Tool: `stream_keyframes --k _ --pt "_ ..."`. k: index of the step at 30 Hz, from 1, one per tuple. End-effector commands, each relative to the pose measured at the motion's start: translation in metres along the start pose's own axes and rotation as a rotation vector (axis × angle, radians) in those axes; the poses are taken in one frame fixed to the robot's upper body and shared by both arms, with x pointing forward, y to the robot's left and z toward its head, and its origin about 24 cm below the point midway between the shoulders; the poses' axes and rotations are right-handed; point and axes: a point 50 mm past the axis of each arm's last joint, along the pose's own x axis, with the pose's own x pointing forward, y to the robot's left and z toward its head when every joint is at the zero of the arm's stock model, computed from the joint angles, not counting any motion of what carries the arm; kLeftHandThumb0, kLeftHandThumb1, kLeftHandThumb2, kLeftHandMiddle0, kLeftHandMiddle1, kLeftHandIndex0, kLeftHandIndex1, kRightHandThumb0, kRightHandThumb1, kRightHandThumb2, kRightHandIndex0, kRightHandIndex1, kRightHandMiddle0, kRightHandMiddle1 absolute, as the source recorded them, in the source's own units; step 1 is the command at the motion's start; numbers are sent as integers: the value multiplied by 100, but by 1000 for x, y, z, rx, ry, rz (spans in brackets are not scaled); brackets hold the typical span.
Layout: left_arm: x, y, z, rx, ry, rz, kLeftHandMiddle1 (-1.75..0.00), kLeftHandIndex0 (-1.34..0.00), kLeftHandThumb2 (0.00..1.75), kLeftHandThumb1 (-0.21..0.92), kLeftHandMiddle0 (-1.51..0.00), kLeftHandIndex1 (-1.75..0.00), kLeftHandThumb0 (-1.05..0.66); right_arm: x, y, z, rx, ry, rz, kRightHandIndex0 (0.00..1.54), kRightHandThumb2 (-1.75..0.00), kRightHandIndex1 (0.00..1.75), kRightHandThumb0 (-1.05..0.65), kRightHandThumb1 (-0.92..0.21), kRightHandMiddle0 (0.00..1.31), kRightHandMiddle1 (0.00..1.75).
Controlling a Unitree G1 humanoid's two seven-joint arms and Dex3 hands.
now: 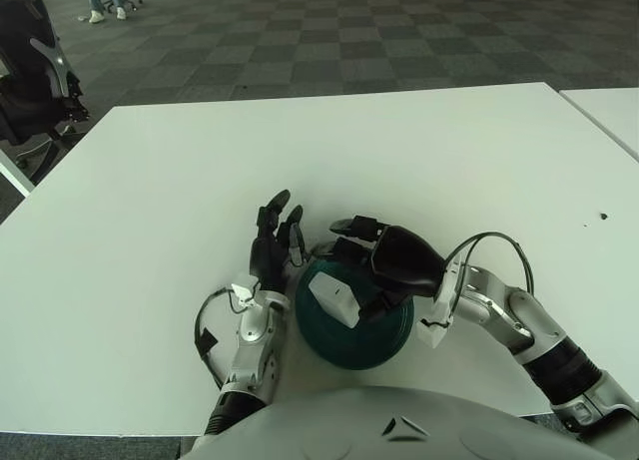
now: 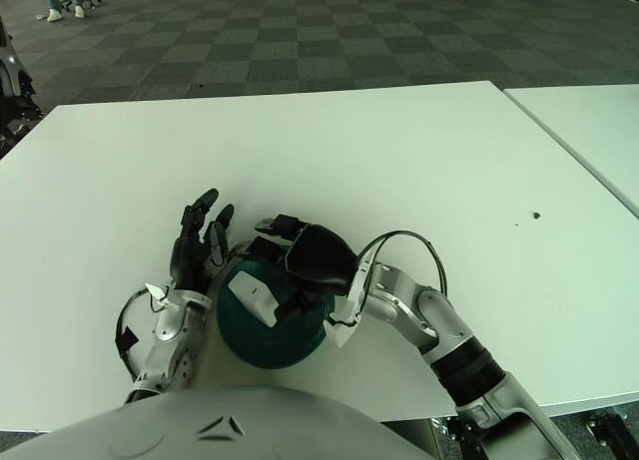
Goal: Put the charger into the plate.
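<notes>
A dark teal plate [image 1: 361,342] sits on the white table [image 1: 329,151] near its front edge. A white charger [image 1: 334,302] lies inside the plate, left of its middle. My right hand [image 1: 354,270] hovers over the plate from the right. Its long fingers [image 1: 355,225] stretch out past the far rim and its thumb [image 1: 374,306] curls down just right of the charger. I see no grip on the charger. My left hand [image 1: 280,217] shows just left of the plate with its fingers extended and empty.
A second white table [image 1: 609,111] stands at the right, across a narrow gap. A small dark speck [image 1: 603,217] marks the table at the right. A black office chair [image 1: 35,71] stands beyond the far left corner.
</notes>
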Motion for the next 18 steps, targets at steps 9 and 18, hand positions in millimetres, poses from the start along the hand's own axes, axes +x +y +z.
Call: stream_keyframes --k 9,18 --pt "-20 -6 -33 -102 115 84 -21 0 95 92 -27 -48 -87 -1 -10 -2 -78 0 17 14 -81 1 -105 -92 0 26" --pt "-20 -7 -31 -75 92 60 -9 0 98 92 -15 -21 -90 -5 -28 -15 -73 22 -23 12 -79 0 -105 -92 0 18"
